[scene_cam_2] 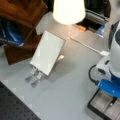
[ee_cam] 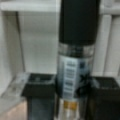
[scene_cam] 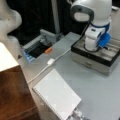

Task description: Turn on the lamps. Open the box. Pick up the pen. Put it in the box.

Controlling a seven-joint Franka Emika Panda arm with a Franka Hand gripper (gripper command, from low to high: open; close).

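Note:
In the wrist view the pen (ee_cam: 75, 62), black above with a silvery-white labelled band, stands upright between my gripper's (ee_cam: 72, 100) two black fingers (ee_cam: 40, 97), which are shut on it. Pale compartment walls of the box fill the background. In both front views the arm hangs over the box (scene_cam: 95, 58) (scene_cam_2: 98, 106), silver-sided with a black rim and grey compartments showing on top. The gripper (scene_cam: 92, 48) reaches down into it, fingertips hidden. One lamp (scene_cam_2: 68, 10) glows bright cream at a front view's top. A cream shade (scene_cam: 7, 58) shows at a front view's left.
A white spiral notebook (scene_cam: 57, 96) (scene_cam_2: 47, 51) lies mid-table. A white cable with a switch (scene_cam: 50, 61) (scene_cam_2: 104, 53) runs across. An orange stub (scene_cam: 48, 50) (scene_cam_2: 81, 28) lies by the grey tray with a blue rim (scene_cam: 37, 47). A wooden cabinet (scene_cam: 15, 95) (scene_cam_2: 22, 12) borders the table.

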